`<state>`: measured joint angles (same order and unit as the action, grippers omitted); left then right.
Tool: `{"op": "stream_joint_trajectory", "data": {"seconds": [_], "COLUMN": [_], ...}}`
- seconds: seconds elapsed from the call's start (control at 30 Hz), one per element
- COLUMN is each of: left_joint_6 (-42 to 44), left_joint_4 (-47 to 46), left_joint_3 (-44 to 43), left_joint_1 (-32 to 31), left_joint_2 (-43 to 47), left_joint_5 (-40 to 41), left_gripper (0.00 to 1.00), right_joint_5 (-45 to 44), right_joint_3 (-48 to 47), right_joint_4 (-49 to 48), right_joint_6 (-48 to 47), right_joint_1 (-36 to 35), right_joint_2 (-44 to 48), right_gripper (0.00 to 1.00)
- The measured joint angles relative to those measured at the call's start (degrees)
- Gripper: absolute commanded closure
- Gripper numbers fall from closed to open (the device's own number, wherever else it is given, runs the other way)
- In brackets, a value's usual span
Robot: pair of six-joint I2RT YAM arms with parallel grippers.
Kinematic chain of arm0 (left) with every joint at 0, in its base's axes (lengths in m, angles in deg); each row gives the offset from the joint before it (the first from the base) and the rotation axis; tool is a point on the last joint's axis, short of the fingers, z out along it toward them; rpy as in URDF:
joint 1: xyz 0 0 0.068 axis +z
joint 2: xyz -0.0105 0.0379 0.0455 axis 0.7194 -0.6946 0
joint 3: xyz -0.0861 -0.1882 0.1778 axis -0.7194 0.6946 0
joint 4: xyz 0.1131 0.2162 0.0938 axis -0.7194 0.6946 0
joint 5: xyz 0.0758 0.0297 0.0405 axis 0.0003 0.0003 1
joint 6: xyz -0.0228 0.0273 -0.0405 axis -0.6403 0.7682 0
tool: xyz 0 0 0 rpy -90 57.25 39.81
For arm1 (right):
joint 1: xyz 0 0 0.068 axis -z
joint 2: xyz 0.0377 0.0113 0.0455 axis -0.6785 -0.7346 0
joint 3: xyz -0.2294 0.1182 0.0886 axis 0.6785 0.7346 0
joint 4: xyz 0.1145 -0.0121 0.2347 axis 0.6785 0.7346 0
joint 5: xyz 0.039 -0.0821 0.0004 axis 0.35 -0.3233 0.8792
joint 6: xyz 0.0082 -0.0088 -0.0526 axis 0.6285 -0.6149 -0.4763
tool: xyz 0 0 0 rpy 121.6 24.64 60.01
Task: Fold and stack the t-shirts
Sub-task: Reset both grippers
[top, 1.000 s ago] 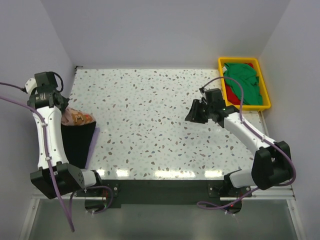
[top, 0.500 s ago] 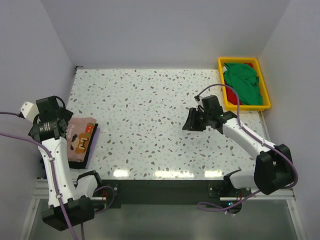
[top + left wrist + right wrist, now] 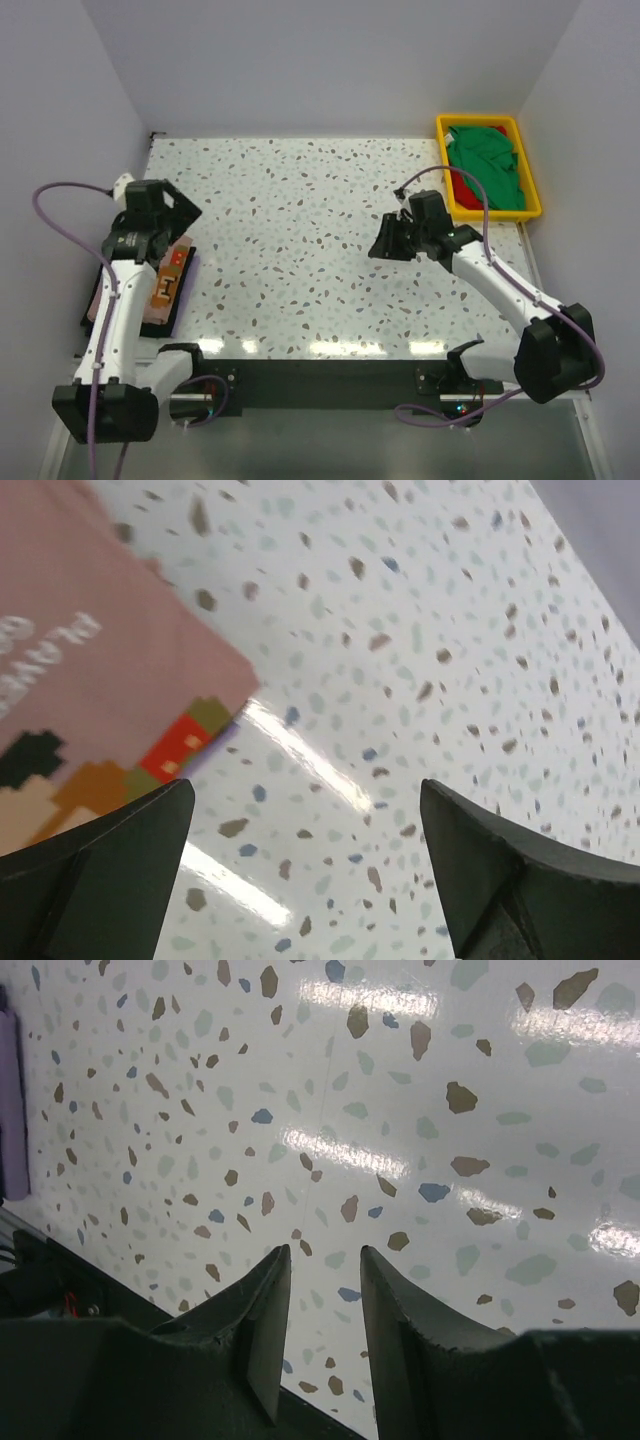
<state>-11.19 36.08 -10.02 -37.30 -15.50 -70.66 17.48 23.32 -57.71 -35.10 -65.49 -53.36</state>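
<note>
Item 1: we record the left arm bent along the table's (image 3: 300,220) left edge. The left gripper (image 3: 163,212) (image 3: 310,865) hangs over the folded pink t-shirt (image 3: 168,285) (image 3: 90,640), jaws spread wide and empty.

Item 2: the pink t-shirt lies at the near left edge, on a black t-shirt (image 3: 182,303).

Item 3: we note the right arm stretched to mid-table. The right gripper (image 3: 385,240) (image 3: 325,1305) is low, its jaws narrowly parted and holding nothing, with bare tabletop around it.

Item 4: the green t-shirt (image 3: 490,165) and red t-shirt (image 3: 461,186) sit in the yellow tray (image 3: 478,119) at the far right corner.
</note>
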Motion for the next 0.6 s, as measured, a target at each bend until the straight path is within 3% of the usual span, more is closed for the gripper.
{"op": "stream_joint_trajectory", "data": {"seconds": [0.17,0.33,0.47,0.6], "left_joint_6": [-1.99,-2.49,-1.31,1.22], "left_joint_4": [-9.84,-18.91,-25.4,-31.54], "left_joint_3": [4.52,8.79,9.16,11.85], "left_joint_1": [-20.59,-35.95,-44.52,-47.06], "left_joint_2": [-6.32,-11.93,-16.44,-17.03], "left_joint_5": [0.24,0.24,-1.29,-5.68], "left_gripper": [0.0,0.0,0.0,0.0], "right_joint_5": [-1.92,-4.7,-6.54,-8.17], "right_joint_3": [-0.59,-1.03,-1.95,-2.32], "right_joint_4": [0.81,0.55,0.28,-0.28], "right_joint_6": [-0.07,0.0,0.0,0.0], "right_joint_1": [0.0,0.0,0.0,0.0], "right_joint_2": [1.49,3.82,5.05,5.86], "right_gripper": [0.6,0.58,0.58,0.56]}}
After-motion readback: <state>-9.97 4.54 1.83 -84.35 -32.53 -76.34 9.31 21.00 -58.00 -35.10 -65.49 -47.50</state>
